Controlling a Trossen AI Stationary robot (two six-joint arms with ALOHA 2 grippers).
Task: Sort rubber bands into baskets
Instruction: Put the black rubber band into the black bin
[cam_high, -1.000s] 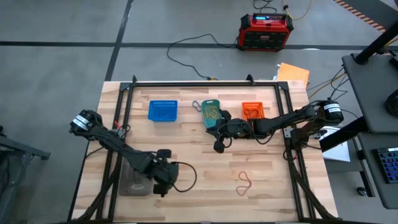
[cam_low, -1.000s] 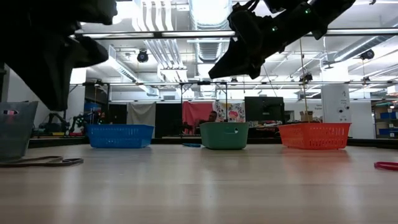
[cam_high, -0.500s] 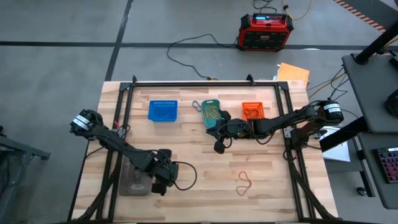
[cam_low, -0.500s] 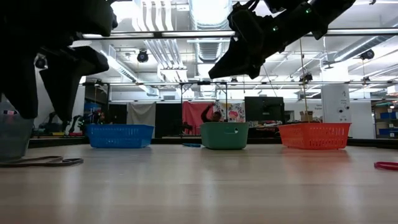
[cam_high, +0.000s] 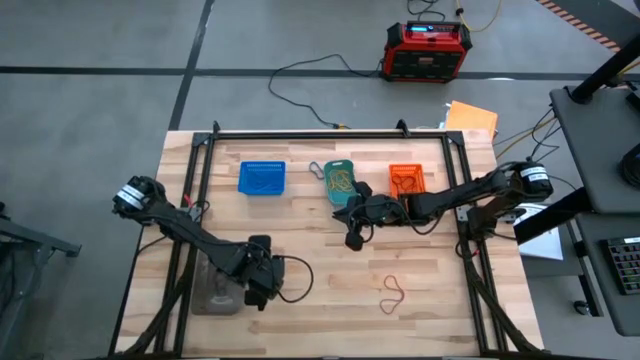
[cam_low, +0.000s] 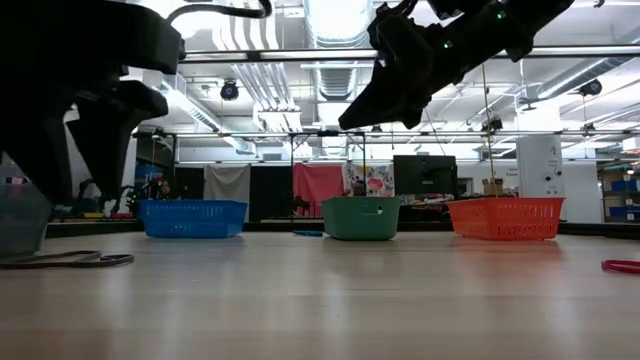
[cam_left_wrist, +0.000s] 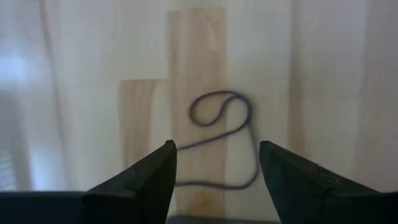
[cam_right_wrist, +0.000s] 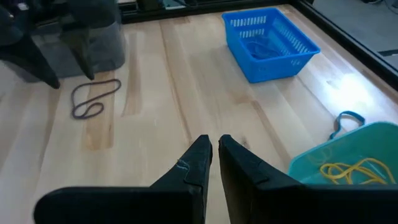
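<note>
My left gripper (cam_left_wrist: 217, 167) stands open over a dark rubber band (cam_left_wrist: 221, 127) that lies flat and twisted on the table near the front left (cam_high: 296, 280); one finger is on each side of the band's near end. My right gripper (cam_right_wrist: 213, 152) hangs shut and holding nothing above the table's middle (cam_high: 352, 238), in front of the teal basket (cam_high: 340, 181), which holds yellow bands. The blue basket (cam_high: 262, 177) and orange basket (cam_high: 406, 178) stand to either side along the far edge. A red rubber band (cam_high: 393, 293) lies at the front right.
A clear grey container (cam_high: 214, 290) stands just left of my left gripper. A blue band (cam_right_wrist: 346, 121) lies on the table beside the teal basket. A black metal frame (cam_high: 330, 133) runs round the table's far and side edges.
My left gripper has opened its fingers wide above the dark rubber band and has drawn slightly toward the table's left edge. The band lies on the table where it was.
</note>
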